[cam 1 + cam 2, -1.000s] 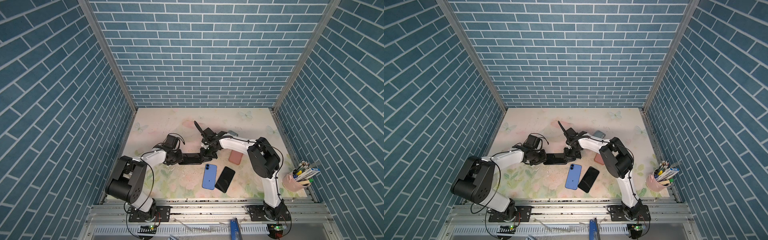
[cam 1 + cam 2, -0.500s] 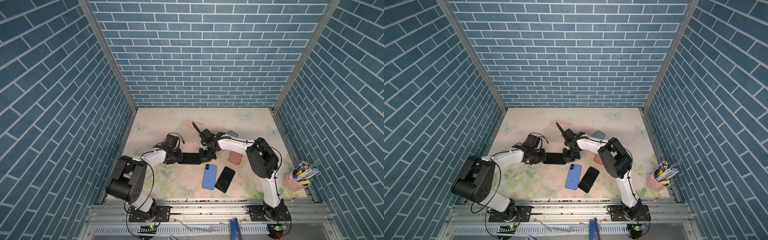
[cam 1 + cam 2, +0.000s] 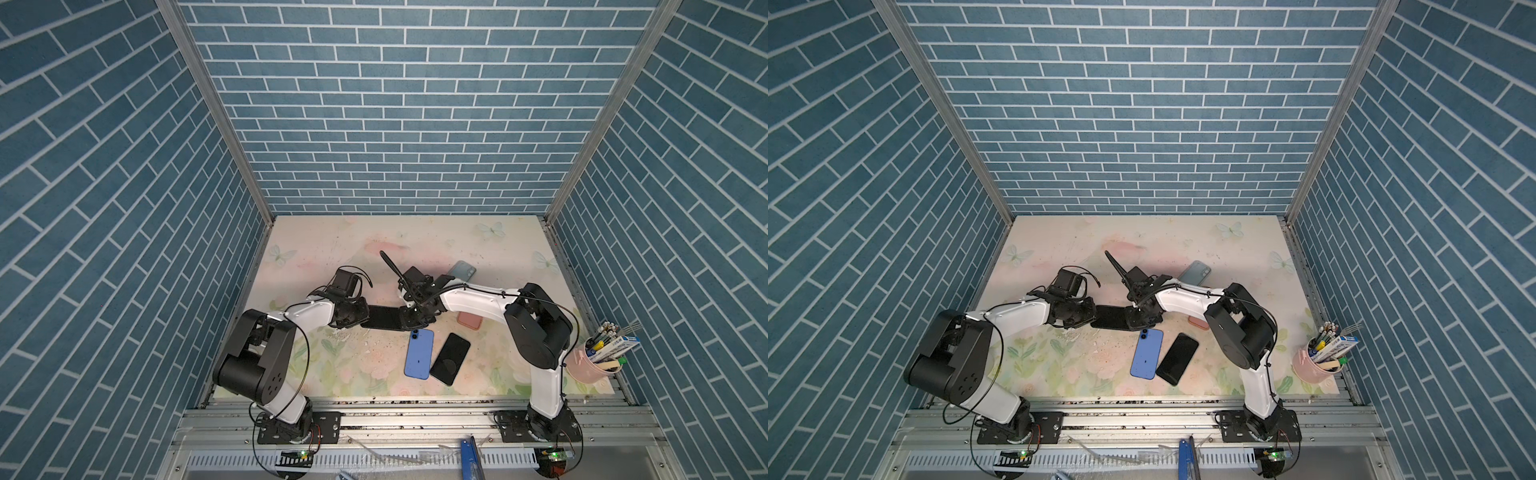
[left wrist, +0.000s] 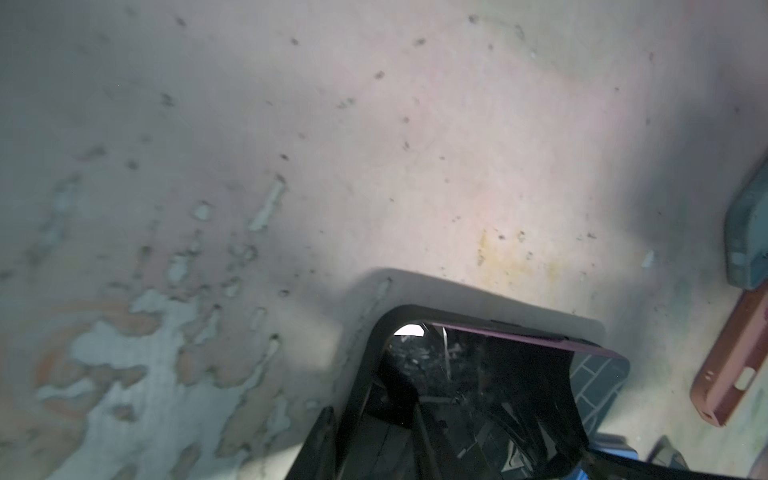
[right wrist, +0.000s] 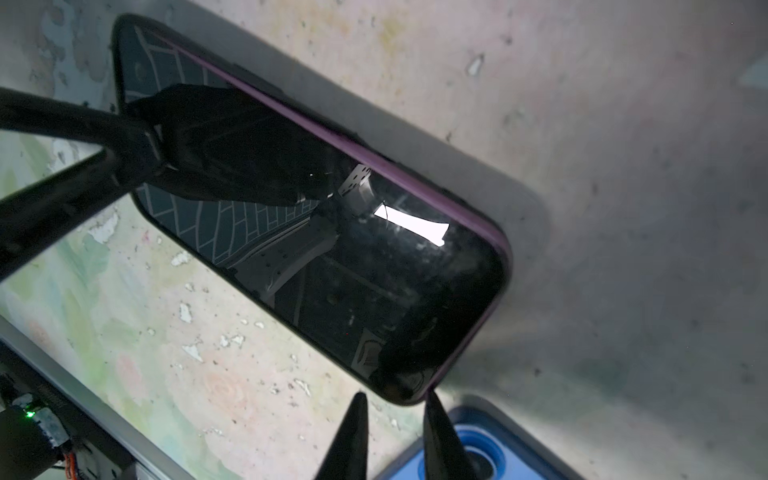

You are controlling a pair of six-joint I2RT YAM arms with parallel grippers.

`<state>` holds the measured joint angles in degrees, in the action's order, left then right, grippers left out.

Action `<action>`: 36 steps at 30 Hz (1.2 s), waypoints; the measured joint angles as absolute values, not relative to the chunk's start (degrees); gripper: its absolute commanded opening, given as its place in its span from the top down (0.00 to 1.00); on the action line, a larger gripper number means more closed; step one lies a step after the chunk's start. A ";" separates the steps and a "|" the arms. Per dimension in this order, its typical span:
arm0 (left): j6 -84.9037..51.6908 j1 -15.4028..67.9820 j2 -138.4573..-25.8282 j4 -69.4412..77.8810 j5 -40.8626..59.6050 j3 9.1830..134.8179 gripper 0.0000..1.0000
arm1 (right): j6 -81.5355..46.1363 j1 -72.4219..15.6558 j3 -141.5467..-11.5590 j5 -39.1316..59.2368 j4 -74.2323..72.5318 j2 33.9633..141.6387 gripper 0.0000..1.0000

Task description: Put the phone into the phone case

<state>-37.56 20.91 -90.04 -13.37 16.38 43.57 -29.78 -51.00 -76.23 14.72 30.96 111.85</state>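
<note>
The phone (image 5: 316,232), black screen up with a purple edge, lies in a black phone case (image 4: 365,365) near the table's middle, shown in both top views (image 3: 384,318) (image 3: 1113,318). The purple edge shows along one long side above the case rim. My left gripper (image 3: 361,316) is shut on the phone's left end; one of its fingers (image 5: 124,145) lies across the screen. My right gripper (image 5: 395,415) stands just off the opposite corner, open, with nothing between its fingertips.
Just in front of the right gripper lies a blue phone (image 3: 419,353), with a black phone (image 3: 450,359) beside it. A pink case (image 3: 469,320) and a grey-green case (image 3: 462,271) lie to the right. A pink cup of pens (image 3: 594,365) stands at the right edge.
My right gripper's jaws have come apart from shut. Both grippers and the phone have barely shifted. The left gripper keeps its hold.
</note>
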 measured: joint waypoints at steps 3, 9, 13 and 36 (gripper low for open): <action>-37.85 21.80 -87.42 -11.90 17.61 40.84 0.62 | -28.16 -49.95 -76.12 15.09 30.39 111.59 0.68; -38.81 22.04 -76.18 -9.37 19.14 33.04 0.57 | -26.72 -45.25 -76.77 16.97 30.26 111.59 0.63; -39.18 22.06 -73.69 -5.93 22.15 30.70 0.55 | -25.93 -42.63 -81.58 17.80 32.05 112.53 0.62; -38.06 22.15 -89.89 -7.55 27.99 40.53 0.56 | -25.69 -41.71 -78.24 27.64 26.11 116.99 0.70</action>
<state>-38.06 22.15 -89.89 -7.55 27.99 40.53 -25.69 -41.71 -78.24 27.64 26.11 116.99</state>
